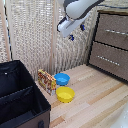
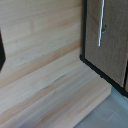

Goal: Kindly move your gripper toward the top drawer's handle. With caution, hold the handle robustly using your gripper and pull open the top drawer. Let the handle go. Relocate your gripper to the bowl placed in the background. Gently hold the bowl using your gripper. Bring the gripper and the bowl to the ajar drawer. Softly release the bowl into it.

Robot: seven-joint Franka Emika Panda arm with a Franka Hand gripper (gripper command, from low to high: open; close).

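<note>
Exterior view first: the white robot arm (image 1: 80, 7) reaches in from the top of the frame, and its gripper (image 1: 76, 32) with dark blue fingertips hangs in the air in front of a pale wicker screen (image 1: 35, 35). The two fingertips show with a gap between them and nothing held, so the claw looks spread, though the picture is soft. At the exterior view's right stands the dark brown dresser (image 1: 112, 45). Its top drawer (image 1: 114, 31) sits flush with the frame, closed, and the handle (image 1: 117, 32), a slim silver bar, runs across its front, well apart from the gripper. A second like drawer (image 1: 109, 60) lies below it. On the light wooden table top, the blue bowl (image 1: 62, 78) sits just beside a colourful box (image 1: 46, 81) standing upright, with the yellow bowl (image 1: 65, 94) just in front of the blue one. A black fabric bin (image 1: 20, 97) fills the lower corner at the exterior view's left.

Wrist view: pale wooden planks (image 2: 45, 65) cover most of the frame. A dark brown drawer front (image 2: 107, 40) edged in black shows at one side, carrying a thin silver bar (image 2: 101, 25); which drawer this is I cannot tell. The fingers themselves do not show clearly here.
</note>
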